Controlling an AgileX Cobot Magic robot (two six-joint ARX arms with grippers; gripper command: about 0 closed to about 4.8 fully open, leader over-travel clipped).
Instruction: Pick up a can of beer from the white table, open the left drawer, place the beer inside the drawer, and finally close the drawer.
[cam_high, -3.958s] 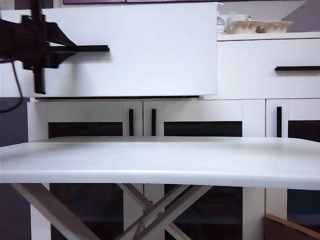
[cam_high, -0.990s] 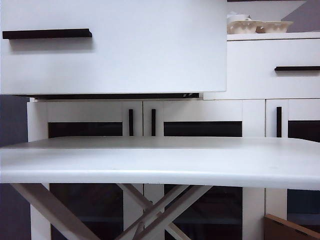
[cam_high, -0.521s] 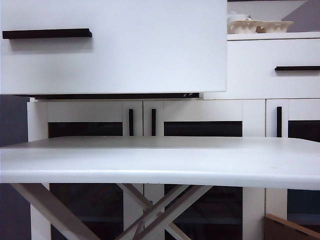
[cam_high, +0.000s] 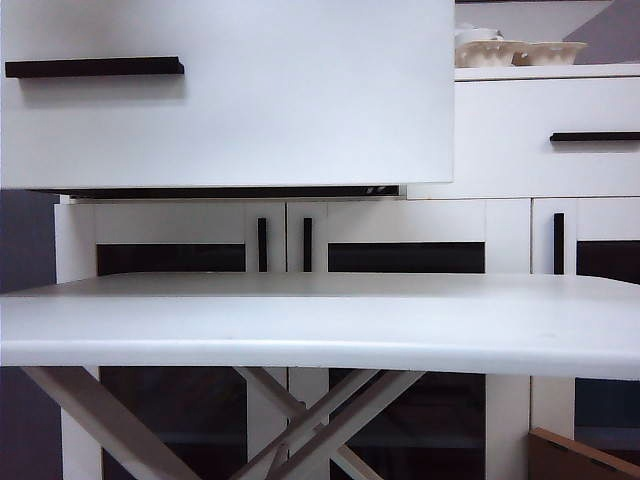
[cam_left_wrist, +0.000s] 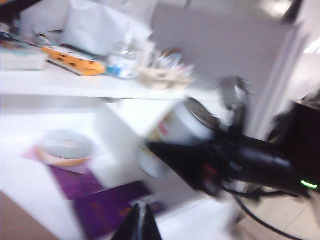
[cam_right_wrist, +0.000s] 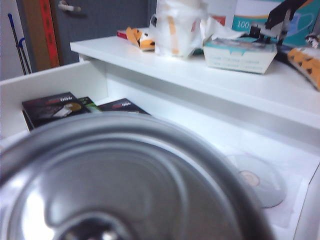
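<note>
Over the open left drawer (cam_right_wrist: 52, 82), the one can (cam_right_wrist: 125, 185) is clamped in the right gripper (cam_left_wrist: 182, 152). Its silver end fills the near part of the right wrist view, so that camera shows none of the fingers. The left wrist view is heavily blurred, yet it shows the can tilted in the dark jaws above the drawer's inside, with its cream label just readable as colour. Beneath and beside the can the drawer already holds two or three black boxes (cam_right_wrist: 50, 107), a grey disc (cam_right_wrist: 256, 184) with an orange centre, and purple flat items (cam_left_wrist: 107, 202). The left gripper (cam_left_wrist: 141, 226) is clenched on nothing, its two tips pressed together, hanging over the drawer's inside and well apart from the can. On the cabinet top behind the drawer lie a plastic bag (cam_right_wrist: 177, 27), a teal-and-white box (cam_right_wrist: 240, 52) and some orange-patterned packaging. From the exterior camera neither arm shows, and the drawer's white front hides the can. That front, with its bar handle (cam_high: 95, 67), juts toward the camera above the table (cam_high: 320, 325), whose top carries nothing. Two drawers can be counted, the right drawer (cam_high: 520, 150) being shut. Below them are three vertical door handles, and pale bowls (cam_high: 520, 52) stand on the cabinet.
</note>
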